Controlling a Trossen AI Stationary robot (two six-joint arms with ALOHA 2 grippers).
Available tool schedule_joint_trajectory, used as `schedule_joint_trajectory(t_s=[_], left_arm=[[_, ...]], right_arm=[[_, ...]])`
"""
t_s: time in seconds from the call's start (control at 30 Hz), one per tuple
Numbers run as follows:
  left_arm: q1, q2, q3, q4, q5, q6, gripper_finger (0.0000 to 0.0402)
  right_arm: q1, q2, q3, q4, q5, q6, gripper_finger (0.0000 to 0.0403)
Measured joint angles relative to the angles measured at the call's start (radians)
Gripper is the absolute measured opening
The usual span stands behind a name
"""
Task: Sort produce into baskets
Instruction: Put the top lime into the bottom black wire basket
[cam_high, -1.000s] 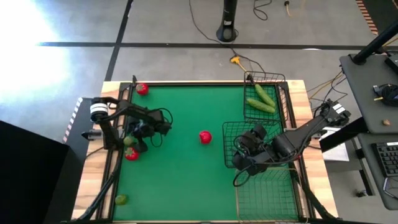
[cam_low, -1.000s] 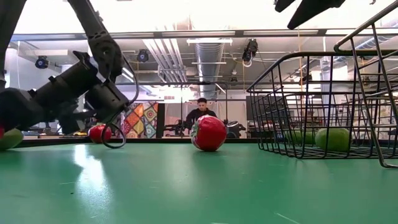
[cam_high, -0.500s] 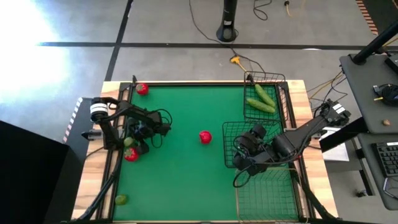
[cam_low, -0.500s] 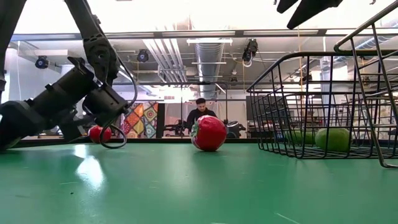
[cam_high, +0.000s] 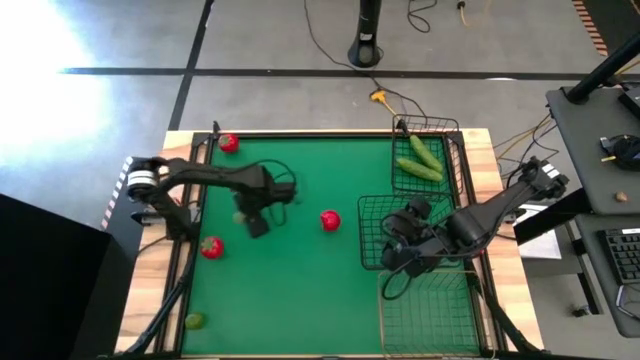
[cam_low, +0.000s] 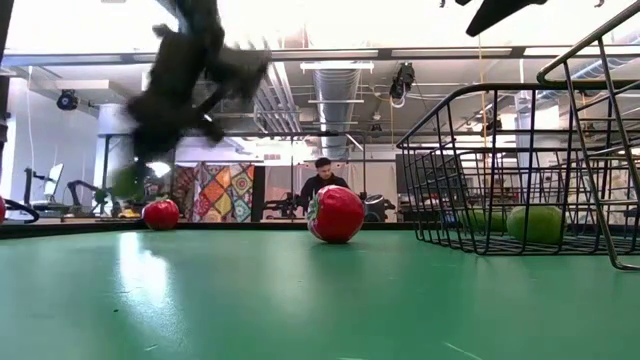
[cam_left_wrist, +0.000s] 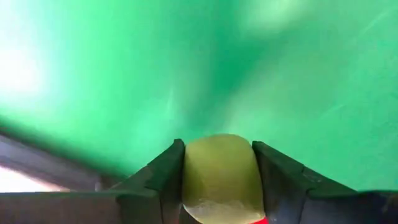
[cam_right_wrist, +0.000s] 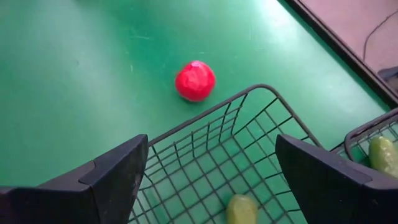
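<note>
My left gripper (cam_high: 244, 216) is shut on a small round yellow-green fruit (cam_left_wrist: 219, 174) above the green mat, left of the middle. My right gripper (cam_high: 398, 246) hangs open and empty over the larger dark square basket (cam_high: 372, 212), which holds yellow-green fruit (cam_right_wrist: 240, 210). One red fruit (cam_high: 330, 220) rests on the mat in the middle, one (cam_high: 211, 247) near the left edge and one (cam_high: 229, 143) at the far left corner. Another yellow-green fruit (cam_high: 195, 321) lies at the near left. Two cucumbers (cam_high: 420, 160) lie in the narrow dark basket (cam_high: 452, 128). My left gripper pinches the yellow-green fruit by its two opposite sides (cam_left_wrist: 189, 171) between its two fingers (cam_left_wrist: 163, 174). The fruit fills the gap between them. It is lifted clear of the mat and shows at the gripper's lower end in the low view (cam_low: 125, 180).
The paler wire basket (cam_high: 430, 318) stands at the near right, just in front of the square basket. The three baskets line the right side. A person sits in the room far behind the table (cam_low: 322, 180). Open green mat lies between the middle red fruit and the near edge.
My left gripper has risen from beside the red fruit at the left edge and gone toward the table's right, carrying the yellow-green fruit clear of the mat. The red fruit stays where it was. My right gripper has kept nearly still.
</note>
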Motion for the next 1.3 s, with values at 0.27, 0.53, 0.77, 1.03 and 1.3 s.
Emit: schedule_joint_trajectory(t_s=[0.27, 0.53, 0.77, 1.03, 1.3], left_arm=[[-0.132, -0.053, 0.264, 0.653, -0.073, 0.053, 0.0151], [-0.196, 0.065, 0.355, 0.999, -0.049, 0.127, 0.015], [-0.219, 0.203, 0.386, 1.311, 0.111, 0.082, 0.015], [-0.236, 0.443, 0.46, 1.478, 0.072, 0.003, 0.015], [-0.23, 0.624, 0.771, 1.201, 0.008, -0.008, 0.0151]], right_arm=[[0.003, 0.002, -0.001, -0.104, -0.025, -0.01, 0.0344], [0.065, -0.052, -0.002, -0.189, -0.029, 0.016, 0.0322], [0.167, -0.061, -0.079, -0.208, 0.063, -0.055, 0.031], [0.255, -0.069, -0.132, -0.289, 0.145, 0.055, 0.0297], [0.267, -0.069, -0.194, -0.318, 0.091, 0.122, 0.0302]])
